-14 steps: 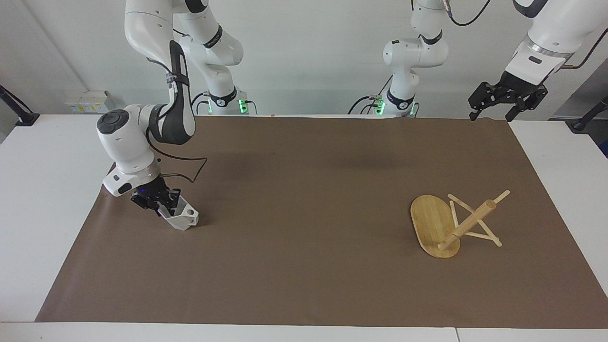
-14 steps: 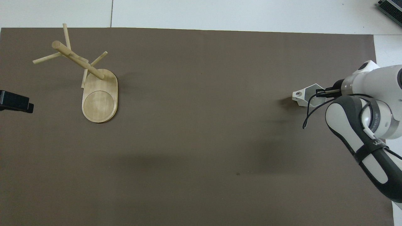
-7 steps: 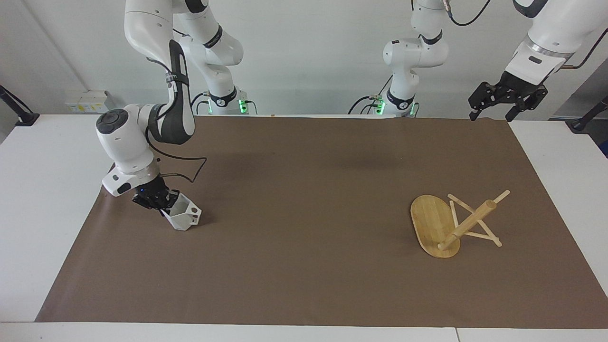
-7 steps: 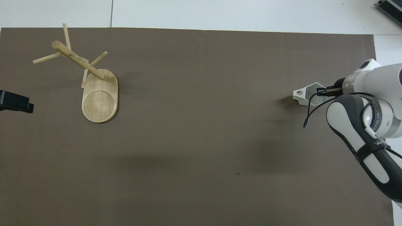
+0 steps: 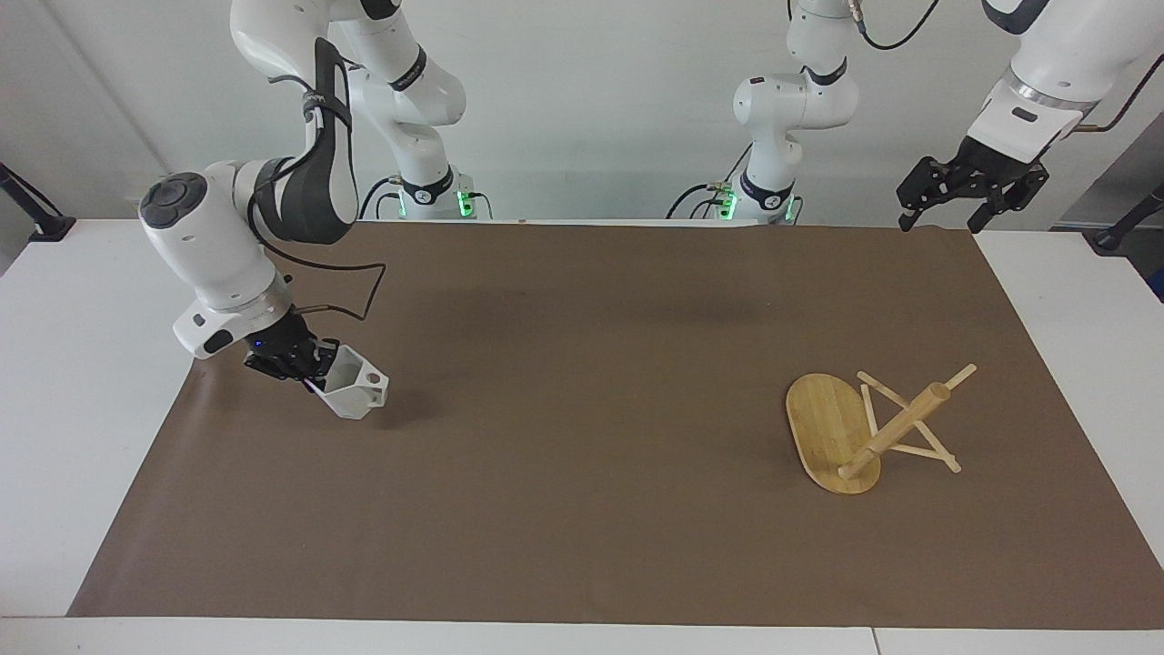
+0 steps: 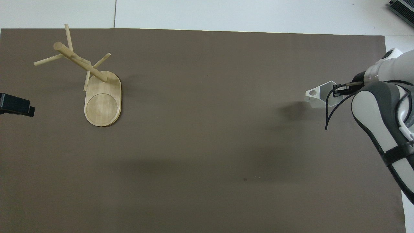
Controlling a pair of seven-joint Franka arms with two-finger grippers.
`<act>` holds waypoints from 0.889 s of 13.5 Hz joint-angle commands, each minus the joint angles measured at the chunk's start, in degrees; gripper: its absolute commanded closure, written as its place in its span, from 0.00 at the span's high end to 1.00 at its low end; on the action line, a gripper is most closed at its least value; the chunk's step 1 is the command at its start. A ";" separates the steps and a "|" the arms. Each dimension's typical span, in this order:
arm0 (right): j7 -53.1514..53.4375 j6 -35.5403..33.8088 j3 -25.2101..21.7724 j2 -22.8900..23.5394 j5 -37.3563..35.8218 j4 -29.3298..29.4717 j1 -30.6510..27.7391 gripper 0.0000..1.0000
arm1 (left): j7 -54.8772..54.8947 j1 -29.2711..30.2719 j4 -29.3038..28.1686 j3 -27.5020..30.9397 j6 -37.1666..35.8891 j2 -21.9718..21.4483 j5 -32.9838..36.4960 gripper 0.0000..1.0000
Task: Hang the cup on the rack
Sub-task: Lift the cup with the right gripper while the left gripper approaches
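**Cup held above the mat, grip partly hidden**

The right gripper is clamped on the cup, tilted over the right arm's end of the table; its fingertips are hidden. The rack stands well apart. The left gripper waits wide, cut off in the overhead view.

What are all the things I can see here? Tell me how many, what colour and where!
cup: one, white, tilted, lifted just above the brown mat, at the right arm's end of the table.
rack: one, light bamboo, standing on the mat at the left arm's end.
mat: one, brown, covering most of the table.
table: one, white, under the mat.
right claw: one, black, shut on the cup's rim.
left claw: one, black, open, waiting up in the air over the middle of the mat's edge at the left arm's end.
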 commanded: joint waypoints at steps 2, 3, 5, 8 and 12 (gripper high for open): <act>0.84 -4.66 3.38 -0.80 11.37 3.63 -0.36 0.00 | 0.49 0.48 -0.79 -0.08 -0.36 -0.89 -0.29 1.00; 0.76 -4.67 4.69 -0.80 15.15 4.16 -0.36 0.00 | 0.49 0.48 -0.79 -0.08 -0.36 -0.89 -0.29 1.00; 0.58 -4.58 6.89 -1.06 20.34 4.77 -0.36 0.00 | 0.49 0.48 -0.79 -0.08 -0.36 -0.80 -0.29 1.00; 0.58 -4.75 11.63 -1.06 28.15 6.54 -0.36 0.00 | 0.49 0.48 -0.79 -0.08 -0.36 -0.80 -0.29 1.00; -0.38 -6.25 17.34 -1.59 47.85 6.54 -0.27 0.00 | 0.49 0.48 -0.79 -0.08 -0.36 -0.80 -0.29 1.00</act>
